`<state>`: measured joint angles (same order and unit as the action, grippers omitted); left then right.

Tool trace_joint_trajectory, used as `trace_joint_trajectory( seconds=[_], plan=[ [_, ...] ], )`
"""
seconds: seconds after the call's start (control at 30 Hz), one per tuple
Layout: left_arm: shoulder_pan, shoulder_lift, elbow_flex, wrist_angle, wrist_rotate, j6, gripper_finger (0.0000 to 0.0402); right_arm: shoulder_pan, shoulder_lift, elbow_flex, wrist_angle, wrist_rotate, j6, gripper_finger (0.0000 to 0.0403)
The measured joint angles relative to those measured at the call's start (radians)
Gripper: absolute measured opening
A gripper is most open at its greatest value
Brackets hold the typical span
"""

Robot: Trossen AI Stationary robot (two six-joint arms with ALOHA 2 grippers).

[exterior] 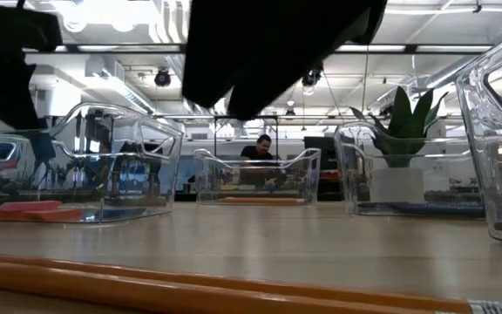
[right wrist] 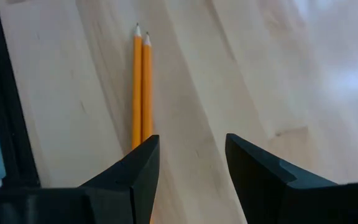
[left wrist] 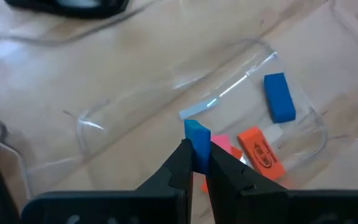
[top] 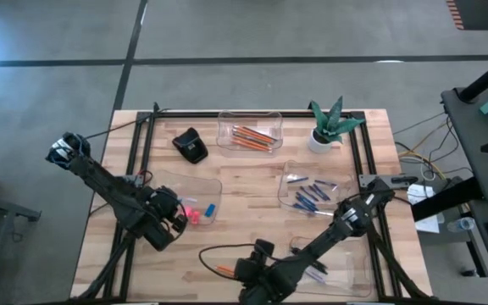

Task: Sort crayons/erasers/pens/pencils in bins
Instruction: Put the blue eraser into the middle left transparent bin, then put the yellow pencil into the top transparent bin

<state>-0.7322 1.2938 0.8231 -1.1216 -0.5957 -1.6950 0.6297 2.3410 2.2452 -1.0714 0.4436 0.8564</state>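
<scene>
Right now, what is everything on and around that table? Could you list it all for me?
Bins: four, clear, spread over the table.
Pencils: two, orange, loose at the near edge; more in the far bin.
Erasers: blue, pink and orange ones, in the left bin.
Blue sticks: several, in the right-hand bin.
Black object: one, far left of the table.
Plant: one, green, white pot, far right.
Person: one, in the room behind.
Left tool: shut on a blue eraser, above the left bin.
Right tool: open, over the loose pencils.
</scene>
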Motion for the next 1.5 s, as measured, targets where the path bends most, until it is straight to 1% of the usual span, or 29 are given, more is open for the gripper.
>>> trace_joint_trajectory(
  seconds=[0.17,0.33,0.4,0.5,0.73,0.87,1.03,1.23,1.37,1.5],
  plan=[
    [0.000,0.002,-0.039,0.044,0.022,-0.010,0.0013,-0.010,0.034,0.002,0.050,-0.015,0.001,0.0176],
    [0.000,0.016,-0.039,0.046,0.029,-0.012,0.0014,-0.014,0.058,0.001,0.072,-0.036,0.007,0.0176],
    [0.000,0.018,-0.038,0.051,0.030,-0.011,0.0021,-0.015,0.059,0.001,0.077,-0.035,0.008,0.0176],
    [0.000,0.016,-0.038,0.051,0.030,0.001,0.0046,-0.015,0.059,0.001,0.092,-0.036,0.007,0.0176],
    [0.000,-0.002,-0.034,0.050,0.030,0.007,0.0125,-0.015,0.062,-0.001,0.129,-0.036,0.007,0.0176],
    [0.000,-0.027,-0.018,0.050,0.029,-0.001,0.0148,-0.016,0.068,-0.012,0.151,-0.033,0.008,0.0176],
    [0.000,-0.057,0.021,0.065,0.015,0.008,0.0153,-0.025,0.070,-0.030,0.175,-0.027,0.017,0.0176],
    [0.000,-0.092,0.076,0.068,-0.028,0.080,0.0154,-0.031,0.070,-0.063,0.192,-0.025,0.028,0.0176],
    [0.000,-0.105,0.095,0.067,-0.064,0.106,0.0154,-0.032,0.070,-0.079,0.198,-0.030,0.040,0.0176],
    [0.000,-0.111,0.108,0.067,-0.073,0.131,0.0154,-0.032,0.066,-0.113,0.206,-0.026,0.075,0.0176]
  ],
)
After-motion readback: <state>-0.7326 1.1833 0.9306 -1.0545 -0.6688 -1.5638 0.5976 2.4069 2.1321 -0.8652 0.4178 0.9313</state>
